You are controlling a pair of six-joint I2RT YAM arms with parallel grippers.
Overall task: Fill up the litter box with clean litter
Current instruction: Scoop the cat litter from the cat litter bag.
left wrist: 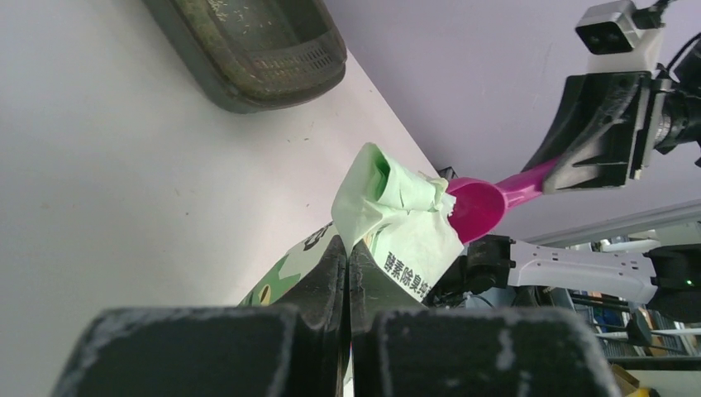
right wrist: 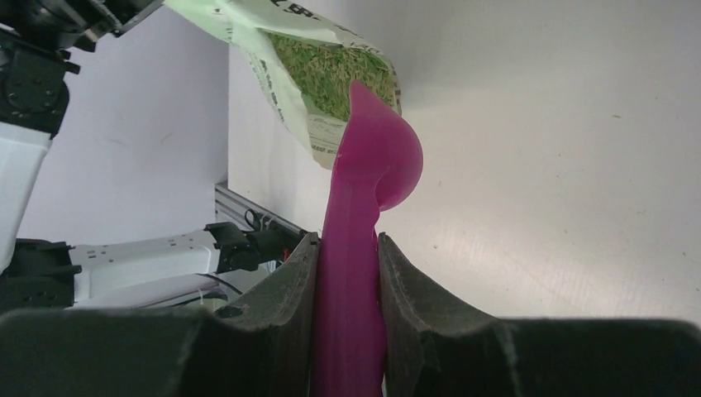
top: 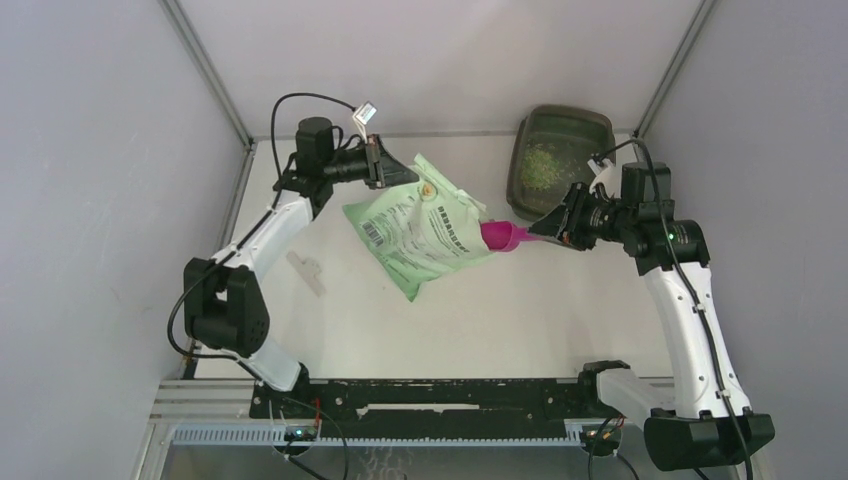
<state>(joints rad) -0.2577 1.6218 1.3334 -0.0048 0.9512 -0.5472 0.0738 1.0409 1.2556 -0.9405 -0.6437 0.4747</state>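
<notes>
Dark grey-brown translucent plastic litter box (top: 570, 122) sits far right on white worktop (top: 500, 320), thin patch of pale greenish granular clean litter (top: 545, 165) inside, more in the mouth of the light-green printed plastic bag (top: 420, 235). On the left gripper (left wrist: 347, 269) jaws are pinched shut on the bag's top edge; on the right gripper (right wrist: 347, 248) they clamp the magenta plastic scoop (top: 503, 236) by its handle, bowl at bag mouth. Litter likely loose, light, spills easily: take it in the bowl, keep level

Green bag (top: 430, 240), Chinese print (left wrist: 411, 269) (barely legible), barcode (top: 372, 232)
</notes>
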